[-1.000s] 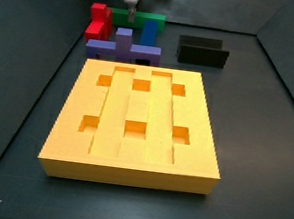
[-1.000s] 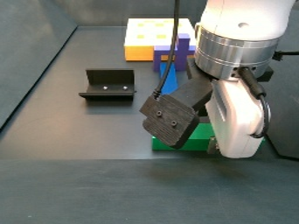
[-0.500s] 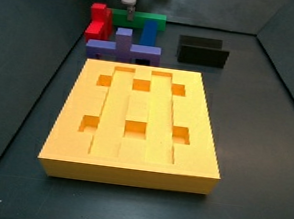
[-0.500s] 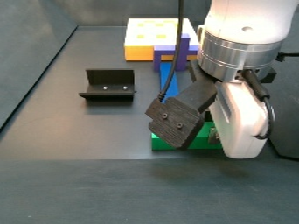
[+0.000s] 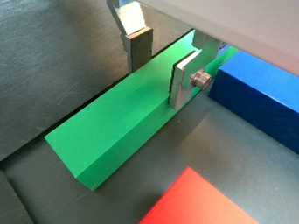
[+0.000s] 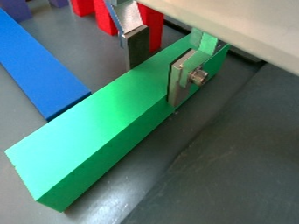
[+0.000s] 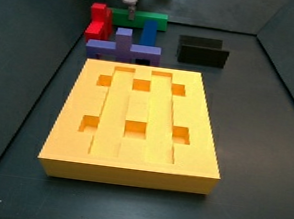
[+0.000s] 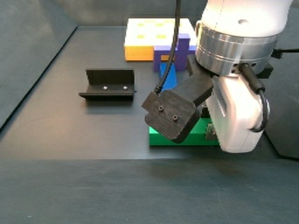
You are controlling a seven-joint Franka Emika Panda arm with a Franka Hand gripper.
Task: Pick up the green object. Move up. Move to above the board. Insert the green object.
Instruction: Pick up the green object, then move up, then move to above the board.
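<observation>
Barely started, looks like. End effector (image 6: 155, 63) straddling the green object (image 6: 100, 136), plates either side, pressed against it. Still flat on the tabletop (image 7: 257, 115) beyond the board (image 7: 137, 125). Lift, carry, insert all left.

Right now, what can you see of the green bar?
The green bar is a long, bright-green, smooth block lying flat on the dark floor, with the blue bar alongside. The pincer straddles it near its middle, a finger on each long side. In a side view the arm hides most of it.
</observation>
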